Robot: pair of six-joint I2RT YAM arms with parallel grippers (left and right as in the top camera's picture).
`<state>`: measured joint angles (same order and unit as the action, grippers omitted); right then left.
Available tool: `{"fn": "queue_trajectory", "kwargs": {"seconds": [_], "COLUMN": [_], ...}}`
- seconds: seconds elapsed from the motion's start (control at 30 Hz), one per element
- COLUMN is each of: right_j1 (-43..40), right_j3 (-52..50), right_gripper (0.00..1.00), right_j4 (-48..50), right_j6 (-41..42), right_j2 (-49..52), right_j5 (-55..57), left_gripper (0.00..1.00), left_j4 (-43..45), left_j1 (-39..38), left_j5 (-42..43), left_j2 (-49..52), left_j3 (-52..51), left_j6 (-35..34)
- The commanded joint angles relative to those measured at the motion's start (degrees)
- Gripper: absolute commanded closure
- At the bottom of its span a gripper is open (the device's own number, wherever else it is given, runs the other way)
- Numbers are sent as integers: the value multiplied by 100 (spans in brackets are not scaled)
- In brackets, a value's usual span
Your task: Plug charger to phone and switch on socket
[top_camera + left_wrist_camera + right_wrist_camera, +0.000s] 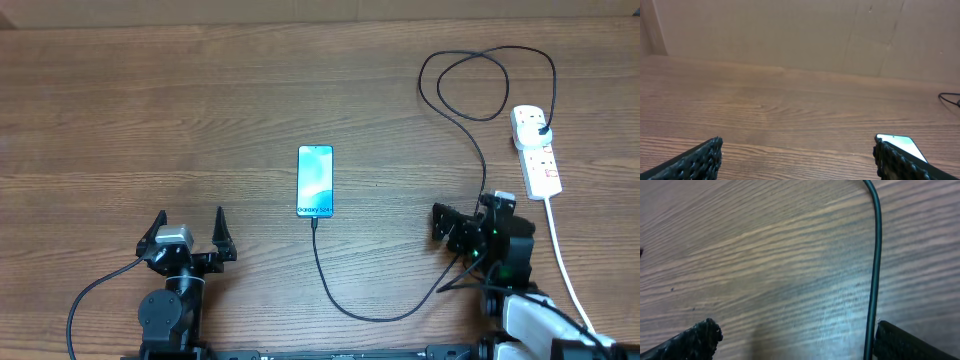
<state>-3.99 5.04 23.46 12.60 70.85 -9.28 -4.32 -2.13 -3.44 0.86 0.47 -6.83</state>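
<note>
I see the lit phone (315,181) lying flat mid-table (150,100); the charger (875,280) meets its near edge, loops past my right pincer (470,215), and ends at a plug in the socket (540,165) at far right. Both pincers gape wide and hold nothing; the left pincer (190,232) sits apart, left of the phone; the cable runs just beside one right finger (910,345).

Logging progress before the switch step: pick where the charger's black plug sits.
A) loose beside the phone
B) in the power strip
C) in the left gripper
B: in the overhead view, the black plug sits in the far-end outlet of the white power strip.
</note>
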Motion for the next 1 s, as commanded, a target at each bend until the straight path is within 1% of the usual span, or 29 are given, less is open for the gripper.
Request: {"fn": "queue_trajectory", "kwargs": {"seconds": [0.0, 0.07, 0.3, 0.57, 0.73, 0.87, 0.97], "right_j1": [24, 24, 28, 28, 28, 28, 28], "right_j3": [-365, -472, -461, -461, -461, -461, -461], "right_gripper": [0, 0, 0, 0, 0, 0, 0], "right_j4": [-162, -173, -804, -2144, -2675, -2739, -2730], "right_j6": [262, 260, 212, -94, -363, -568, -566], "right_j2": [-201, -463, -1419, -3121, -3936, -4658, -5300], "right_j5": [-155, -149, -116, -109, -114, -201, -271], "left_gripper": [1, 0, 0, 1, 0, 1, 0], "left_j4": [7, 7, 7, 7, 7, 7, 7], "left_j1": [35, 35, 35, 35, 35, 35, 35], "left_j5": [31, 31, 31, 31, 31, 31, 31], "left_j2": [-61, -61, -61, -61, -61, -61, -61], "left_j3": [-20, -20, -20, -20, -20, -20, -20], "left_j6": [107, 105, 107, 105, 107, 105, 107]}}
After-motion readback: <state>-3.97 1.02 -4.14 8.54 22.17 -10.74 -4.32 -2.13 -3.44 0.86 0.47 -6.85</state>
